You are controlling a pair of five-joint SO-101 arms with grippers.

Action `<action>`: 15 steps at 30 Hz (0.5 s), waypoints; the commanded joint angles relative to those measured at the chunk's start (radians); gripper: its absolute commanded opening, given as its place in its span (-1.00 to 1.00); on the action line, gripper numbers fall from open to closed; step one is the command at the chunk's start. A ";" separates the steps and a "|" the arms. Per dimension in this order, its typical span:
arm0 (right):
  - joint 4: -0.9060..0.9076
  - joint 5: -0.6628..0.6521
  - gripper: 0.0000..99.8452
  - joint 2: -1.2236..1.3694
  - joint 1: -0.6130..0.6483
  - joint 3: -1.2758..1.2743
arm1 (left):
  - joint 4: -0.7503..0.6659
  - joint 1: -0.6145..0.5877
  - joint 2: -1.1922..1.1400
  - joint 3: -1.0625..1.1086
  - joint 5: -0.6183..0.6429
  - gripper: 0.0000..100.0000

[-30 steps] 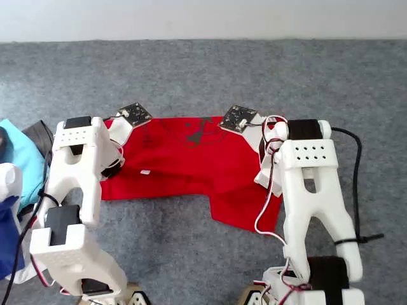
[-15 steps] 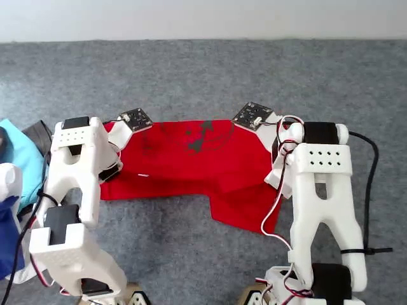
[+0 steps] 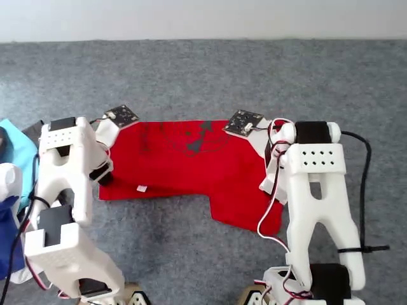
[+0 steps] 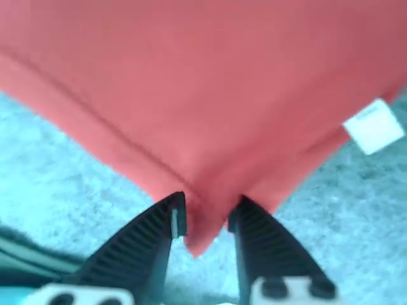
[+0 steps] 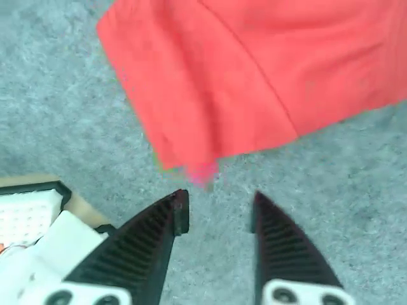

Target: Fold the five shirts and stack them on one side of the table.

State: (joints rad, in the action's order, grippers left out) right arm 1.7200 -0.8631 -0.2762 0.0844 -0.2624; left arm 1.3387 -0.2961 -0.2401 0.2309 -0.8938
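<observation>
A red shirt [image 3: 191,168] lies spread on the grey table, with a dark print near its far edge and one flap hanging toward the front right. My left gripper [image 4: 205,221] is opening around a fold of the red shirt [image 4: 210,95] at its left edge; a white tag [image 4: 374,126] shows on the cloth nearby. The left arm [image 3: 63,165] stands over that edge. My right gripper [image 5: 217,213] is open above bare table, just off a corner of the red shirt [image 5: 254,76], with nothing between its fingers. The right arm [image 3: 315,171] stands at the shirt's right side.
More shirts are heaped at the table's left edge: a light blue one [image 3: 18,155], a dark one [image 3: 35,132] and a dark blue one [image 3: 6,235]. Grey table [image 3: 210,76] stretches open behind the red shirt and to its right.
The left arm has shifted left, drawing the shirt's left edge with it. The right arm swung right, then came back a little to the left.
</observation>
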 commanded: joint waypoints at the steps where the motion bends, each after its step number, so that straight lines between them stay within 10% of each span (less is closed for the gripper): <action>1: 0.059 0.011 -0.61 -0.047 0.002 0.100 | 0.029 -0.020 0.018 -0.065 0.014 -0.73; 15: -0.082 0.253 -0.69 -0.035 0.005 0.170 | 0.137 0.048 0.160 -0.288 0.313 -0.94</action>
State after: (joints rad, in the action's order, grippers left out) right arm 1.6709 -0.6728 -0.2762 0.0844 -0.1243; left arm 1.4538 -0.2900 -0.1741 -0.0146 -0.6053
